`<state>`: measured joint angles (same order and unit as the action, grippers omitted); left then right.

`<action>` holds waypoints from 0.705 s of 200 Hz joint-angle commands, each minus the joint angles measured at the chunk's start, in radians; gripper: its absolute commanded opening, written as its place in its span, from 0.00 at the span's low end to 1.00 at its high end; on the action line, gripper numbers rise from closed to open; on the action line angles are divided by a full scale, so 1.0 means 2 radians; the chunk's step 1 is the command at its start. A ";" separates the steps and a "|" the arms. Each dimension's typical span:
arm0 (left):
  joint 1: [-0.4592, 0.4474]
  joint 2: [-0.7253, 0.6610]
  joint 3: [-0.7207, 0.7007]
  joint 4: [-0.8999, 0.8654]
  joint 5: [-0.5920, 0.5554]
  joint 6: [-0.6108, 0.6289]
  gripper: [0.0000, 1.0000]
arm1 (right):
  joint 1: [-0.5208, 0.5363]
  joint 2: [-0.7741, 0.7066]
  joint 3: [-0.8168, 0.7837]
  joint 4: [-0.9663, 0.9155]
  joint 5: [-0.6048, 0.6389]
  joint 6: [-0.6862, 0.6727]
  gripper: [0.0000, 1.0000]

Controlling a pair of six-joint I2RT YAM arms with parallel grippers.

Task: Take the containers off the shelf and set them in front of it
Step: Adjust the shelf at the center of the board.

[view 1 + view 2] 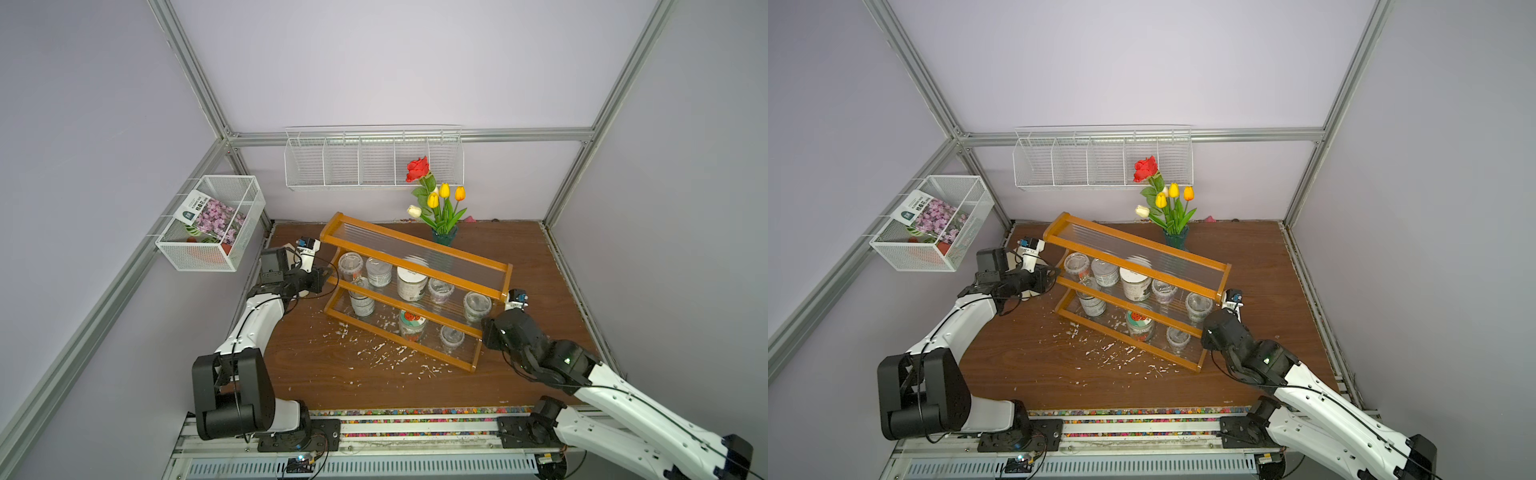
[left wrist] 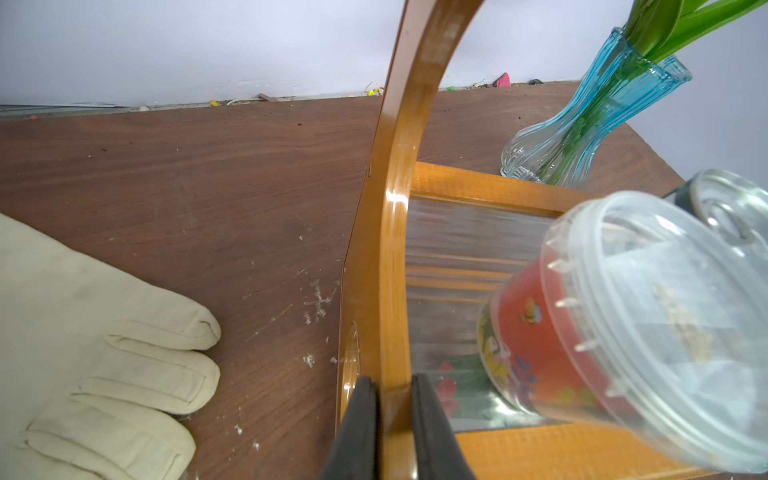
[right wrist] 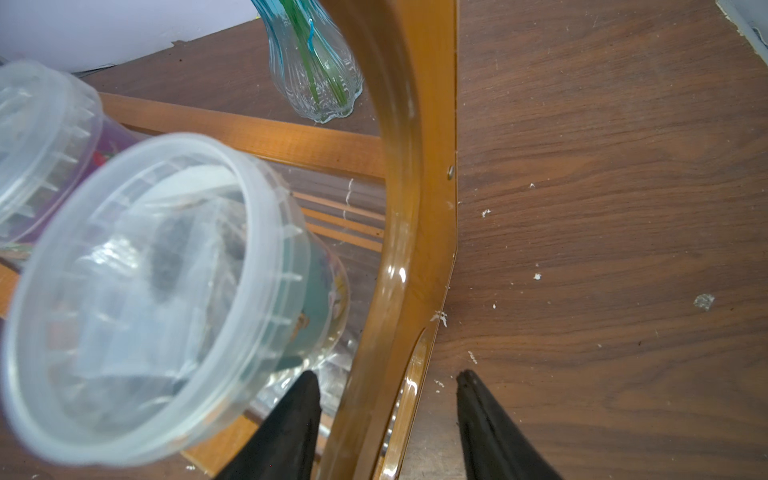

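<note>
The orange-brown shelf (image 1: 424, 240) (image 1: 1142, 239) stands askew in the middle of the table. Several containers sit on its middle and lower tiers: clear cups (image 1: 350, 266), silver tins (image 1: 379, 272), a white-lidded jar (image 1: 411, 282) and a jar with a red-fruit lid (image 1: 412, 324). My left gripper (image 2: 395, 380) (image 1: 330, 274) is shut on the shelf's left side panel, beside a red-labelled clear cup (image 2: 644, 324). My right gripper (image 3: 387, 376) is open and straddles the right side panel, with one finger inside next to a clear cup (image 3: 145, 291) and the other outside.
A glass vase of flowers (image 1: 444, 237) (image 2: 590, 120) stands just behind the shelf. A white glove (image 2: 104, 365) lies on the table left of the shelf. White flecks (image 1: 382, 347) litter the table in front. On the walls hang a wire rack (image 1: 374, 160) and a mesh basket (image 1: 212, 222).
</note>
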<state>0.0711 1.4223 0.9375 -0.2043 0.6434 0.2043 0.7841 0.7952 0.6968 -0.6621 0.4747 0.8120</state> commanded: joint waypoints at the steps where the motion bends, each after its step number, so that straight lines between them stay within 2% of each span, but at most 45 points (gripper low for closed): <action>1: -0.006 0.019 0.005 -0.025 0.027 0.012 0.02 | 0.005 0.024 -0.008 -0.049 -0.015 -0.004 0.54; 43: -0.016 0.012 -0.007 -0.034 0.028 0.013 0.00 | 0.009 0.033 -0.009 -0.055 -0.029 0.016 0.55; 62: -0.023 0.002 -0.016 -0.034 0.021 0.007 0.00 | 0.009 0.041 -0.015 -0.054 -0.017 0.014 0.46; 93: -0.028 -0.019 -0.031 -0.036 0.008 0.000 0.00 | -0.004 0.038 -0.001 -0.052 0.001 -0.013 0.22; 120: -0.044 -0.048 -0.042 -0.050 -0.010 -0.015 0.00 | -0.018 0.047 0.008 -0.043 0.007 -0.045 0.15; 141: -0.059 -0.089 -0.074 -0.032 -0.028 -0.054 0.00 | -0.047 0.044 0.004 -0.017 -0.010 -0.079 0.11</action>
<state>0.0059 1.3209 0.8646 -0.2058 0.5205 0.1669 0.7307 0.8703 0.7177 -0.6411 0.4854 0.9020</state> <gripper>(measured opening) 0.152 0.223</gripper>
